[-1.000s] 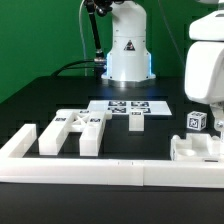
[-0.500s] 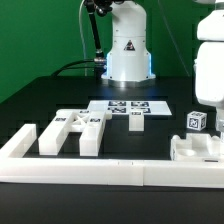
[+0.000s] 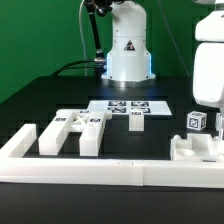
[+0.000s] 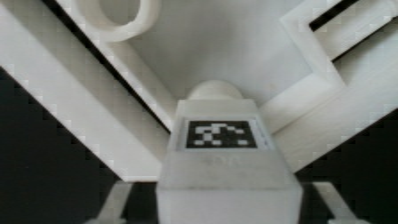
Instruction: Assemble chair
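Exterior view: on the black desk (image 3: 50,105) lie the loose white parts of the chair. At about 8 o'clock in this picture a plain bar (image 3: 50,139) lies near a frame piece (image 3: 82,128) with cube ends, and the two are apart. Close to the centre a small block (image 3: 136,121) sits at the near edge of the marker board (image 3: 128,104); we cannot tell if it touches the board. At 3 o'clock a tagged cube (image 3: 196,121) stands just behind a low blocky part (image 3: 195,149). The border rail (image 3: 90,172) runs along 6 o'clock, and the robot base (image 3: 128,50) stands at 12 o'clock. The white end of the arm (image 3: 207,65) hangs at 2 o'clock over the tagged cube, and here we do not see its fingers.

In the wrist view the pincer (image 4: 224,200) is narrow and closed on a tagged piece (image 4: 222,133) of the chair. One of the fingers (image 4: 128,205) shows at each side of this piece. Behind it we see slanted white bars and a rounded ring (image 4: 116,20). We cannot tell which part of the exterior view this tagged piece is.
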Robot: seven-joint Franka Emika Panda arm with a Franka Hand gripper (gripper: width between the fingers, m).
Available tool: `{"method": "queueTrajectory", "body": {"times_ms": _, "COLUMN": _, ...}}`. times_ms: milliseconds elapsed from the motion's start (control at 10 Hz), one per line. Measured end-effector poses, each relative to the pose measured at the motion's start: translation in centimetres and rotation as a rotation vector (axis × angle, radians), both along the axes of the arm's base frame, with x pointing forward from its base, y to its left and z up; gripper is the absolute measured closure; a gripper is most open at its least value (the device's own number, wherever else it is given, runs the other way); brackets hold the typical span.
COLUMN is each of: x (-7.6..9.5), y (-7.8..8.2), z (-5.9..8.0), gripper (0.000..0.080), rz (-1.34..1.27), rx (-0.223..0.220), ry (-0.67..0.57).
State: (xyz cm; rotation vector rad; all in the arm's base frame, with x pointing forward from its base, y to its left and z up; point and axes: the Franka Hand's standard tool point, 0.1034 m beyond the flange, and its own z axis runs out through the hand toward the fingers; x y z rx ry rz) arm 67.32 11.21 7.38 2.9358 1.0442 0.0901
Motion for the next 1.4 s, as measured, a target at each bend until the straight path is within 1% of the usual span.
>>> {"method": "queueTrajectory", "body": {"times_ms": 200, "x": -0.02, "y": 0.06, "z": -0.06, "gripper": 0.0510, "rz": -0.253, "rx": 0.018, "ry": -0.001}}
{"method": "queueTrajectory", "body": {"times_ms": 400, "x": 0.00, "y": 0.13, "z": -0.13, "gripper": 0.0509, "rz": -0.535, "rx": 0.048, "ry": 0.003}}
{"method": "queueTrajectory", "body": {"times_ms": 500, "x": 0.00, "y": 0.14, "z": -0.16, "gripper": 0.0509, "rz": -0.656, "rx": 0.053, "ry": 0.002}}
{"method": "queueTrajectory", "body": {"times_ms": 800, "x": 0.05, "y": 0.06, "z": -0.21, "gripper": 0.0509, "rz": -0.977, "rx": 0.071, "ry": 0.006}}
{"method": "queueTrajectory", "body": {"times_ms": 1000, "x": 0.05, "y": 0.00, "z": -0.24, "gripper": 0.0509, "rz": -1.071, "rx": 0.078, "ry": 0.008}}
{"method": "queueTrajectory", "body": {"times_ms": 1100, "x": 0.02, "y": 0.04, "z": -0.25, "gripper": 0.0416, "rz": -1.044, "rx": 0.077, "ry": 0.009}}
{"method": "queueTrajectory", "body": {"times_ms": 1200, "x": 0.01, "y": 0.11, "z": -0.25, "gripper": 0.0247, "rz": -1.043, "rx": 0.078, "ry": 0.009}}
{"method": "queueTrajectory", "body": {"times_ms": 1300, "x": -0.04, "y": 0.33, "z": -0.24, "gripper": 0.0247, "rz": -0.968, "rx": 0.068, "ry": 0.006}}
{"method": "queueTrajectory", "body": {"times_ms": 1400, "x": -0.09, "y": 0.65, "z": -0.22, "gripper": 0.0169, "rz": -0.808, "rx": 0.052, "ry": 0.002}}
